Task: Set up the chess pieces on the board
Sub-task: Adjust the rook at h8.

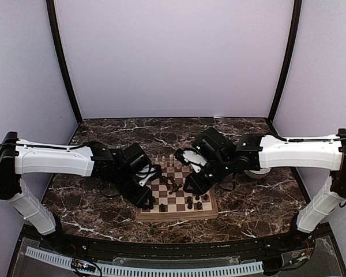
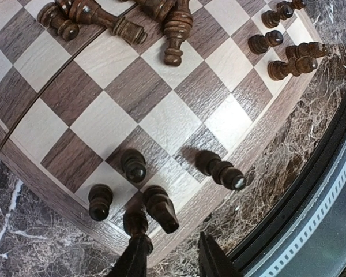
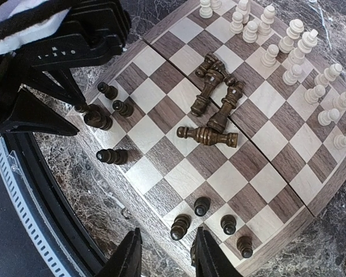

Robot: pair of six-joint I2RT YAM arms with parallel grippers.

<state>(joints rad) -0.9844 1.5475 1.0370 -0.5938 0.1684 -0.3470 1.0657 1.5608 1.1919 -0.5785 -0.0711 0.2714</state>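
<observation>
The left gripper (image 2: 173, 259) had its fingers parted with nothing between them, low over a corner of the board (image 2: 161, 121). The tip of one finger (image 2: 135, 262) sat just beside a standing dark piece (image 2: 136, 222); whether they touched could not be told. Four more dark figures stood on the squares nearest that corner. The right gripper (image 3: 164, 257) likewise had its fingers spread and empty, above the board's near edge, where five dark pieces (image 3: 202, 206) stood. Farther out, a heap of dark pieces (image 3: 213, 109) lay toppled at the board's middle, and the pale pieces (image 3: 288, 46) stood in two rows along the far side. The board rested on the marble table (image 1: 104, 138) between both arms.
</observation>
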